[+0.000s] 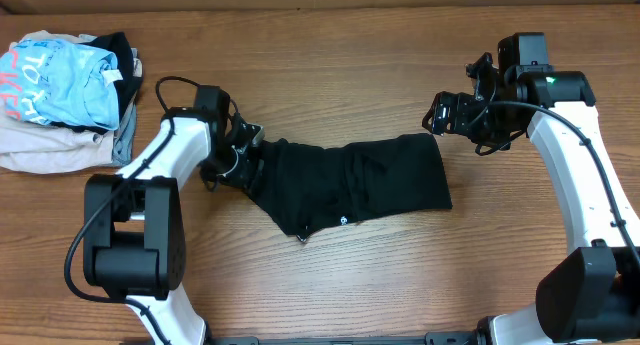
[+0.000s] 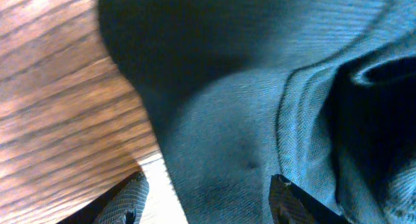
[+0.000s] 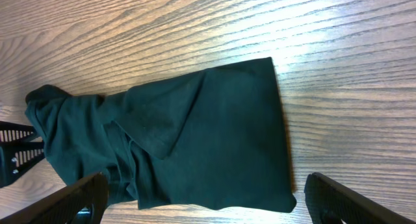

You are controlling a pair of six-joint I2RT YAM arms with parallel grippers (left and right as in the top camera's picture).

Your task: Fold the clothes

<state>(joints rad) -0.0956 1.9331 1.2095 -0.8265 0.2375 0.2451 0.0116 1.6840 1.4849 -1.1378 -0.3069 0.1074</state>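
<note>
The clothes, a black T-shirt (image 1: 350, 180), lie in a long folded band across the middle of the table, with a small white logo near the front edge. My left gripper (image 1: 240, 160) is down at the shirt's left end. In the left wrist view the shirt (image 2: 260, 120) fills most of the frame, and the left gripper (image 2: 208, 185) straddles its edge with the jaws apart, one finger (image 2: 133, 198) over bare wood and the other on the cloth. My right gripper (image 1: 440, 113) hovers wide open above the shirt's right end. In the right wrist view the right gripper (image 3: 205, 185) holds nothing, with the shirt (image 3: 208, 139) below it.
A pile of other garments sits at the far left corner: a light blue shirt (image 1: 55, 80) with pink lettering on top of beige and grey folded pieces (image 1: 40, 150). Bare wooden table (image 1: 400, 275) lies in front of the shirt.
</note>
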